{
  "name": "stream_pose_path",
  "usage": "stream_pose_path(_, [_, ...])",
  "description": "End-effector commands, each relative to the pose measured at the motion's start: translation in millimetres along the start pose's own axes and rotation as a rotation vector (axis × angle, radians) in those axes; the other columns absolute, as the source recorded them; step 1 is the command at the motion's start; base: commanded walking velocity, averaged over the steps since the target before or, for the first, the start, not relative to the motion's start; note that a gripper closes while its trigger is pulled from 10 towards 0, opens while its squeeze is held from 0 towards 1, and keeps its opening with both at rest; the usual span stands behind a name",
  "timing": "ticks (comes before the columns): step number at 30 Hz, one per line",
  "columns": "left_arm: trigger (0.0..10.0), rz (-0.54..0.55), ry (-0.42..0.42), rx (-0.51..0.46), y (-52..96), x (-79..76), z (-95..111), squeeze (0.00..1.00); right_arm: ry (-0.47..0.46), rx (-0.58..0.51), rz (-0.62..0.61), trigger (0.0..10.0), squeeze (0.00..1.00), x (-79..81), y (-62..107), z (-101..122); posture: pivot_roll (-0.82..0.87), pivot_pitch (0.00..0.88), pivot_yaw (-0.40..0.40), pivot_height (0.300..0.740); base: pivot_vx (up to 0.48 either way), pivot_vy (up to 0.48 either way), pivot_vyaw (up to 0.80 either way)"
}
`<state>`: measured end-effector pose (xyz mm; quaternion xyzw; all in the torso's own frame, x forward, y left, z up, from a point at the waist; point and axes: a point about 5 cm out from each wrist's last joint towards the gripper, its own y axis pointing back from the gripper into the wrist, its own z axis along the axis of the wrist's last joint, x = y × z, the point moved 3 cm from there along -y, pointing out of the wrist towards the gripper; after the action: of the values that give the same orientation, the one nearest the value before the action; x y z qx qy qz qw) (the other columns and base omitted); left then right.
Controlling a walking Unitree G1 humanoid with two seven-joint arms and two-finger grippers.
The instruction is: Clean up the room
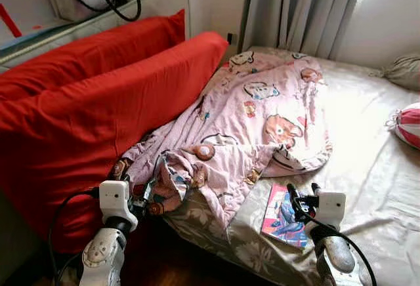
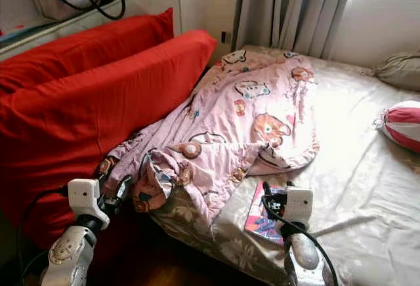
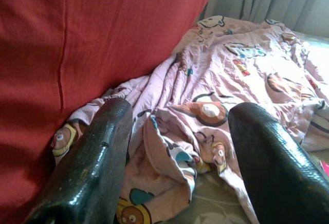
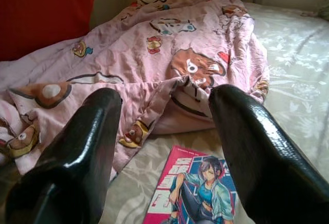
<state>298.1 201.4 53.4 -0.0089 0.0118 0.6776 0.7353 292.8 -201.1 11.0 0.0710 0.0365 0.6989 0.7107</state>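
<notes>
Quilt (image 1: 256, 112): lies crumpled across the bed (image 1: 367, 168), its bunched corner at the near edge beside the red cushions (image 1: 98, 102). You will find it soft, light and floppy; pinch the bunched corner. Left gripper (image 1: 141, 197), fingers apart, sits just at that corner. Right gripper (image 1: 303, 202), fingers apart, hovers over the comic (image 4: 198, 193), thin and flat. Open room lies to your right, toward the striped pillow (image 1: 408, 123)

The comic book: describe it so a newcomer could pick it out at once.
On the bed, find the crumpled pink cartoon blanket. Just off its near edge, beside the right gripper, lies the comic book, flat on the sheet. It is the one glossy printed thing, with a drawn figure on its cover.
</notes>
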Motion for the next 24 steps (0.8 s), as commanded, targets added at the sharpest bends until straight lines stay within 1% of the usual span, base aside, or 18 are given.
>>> stream_pose_path(1, [10.0,-0.019,-0.010,-0.001,-1.0,-3.7,2.4,0.00,-0.002,-0.019,-0.007,10.0,0.00,-1.8,-2.2,6.8,0.06,0.000,-0.034,0.736,0.296,0.000,0.00])
stream_pose_path(9, [10.0,-0.044,-0.010,-0.001,-1.4,-9.7,3.7,0.00,-0.001,-0.023,-0.003,10.0,0.00,-2.4,-1.8,9.5,0.05,0.000,-0.039,0.736,0.311,0.000,0.00])
stream_pose_path(14, [10.0,-0.043,-0.012,-0.003,-1.3,-9.8,4.5,0.00,0.000,-0.017,-0.003,10.0,0.00,-3.1,-0.8,8.6,0.05,0.000,-0.040,0.736,0.318,0.000,0.00])
stream_pose_path(17, [10.0,-0.035,-0.033,-0.006,-2.9,-7.9,7.1,0.00,-0.003,-0.014,-0.003,10.0,0.00,-2.6,-0.7,8.1,0.05,0.000,-0.040,0.736,0.000,0.000,0.00])
stream_pose_path(24, [10.0,-0.036,-0.023,-0.023,-5.9,-10.0,12.7,0.00,-0.006,-0.014,-0.005,10.0,0.00,-3.1,0.3,8.6,0.05,0.000,-0.036,0.736,0.000,0.000,0.00])
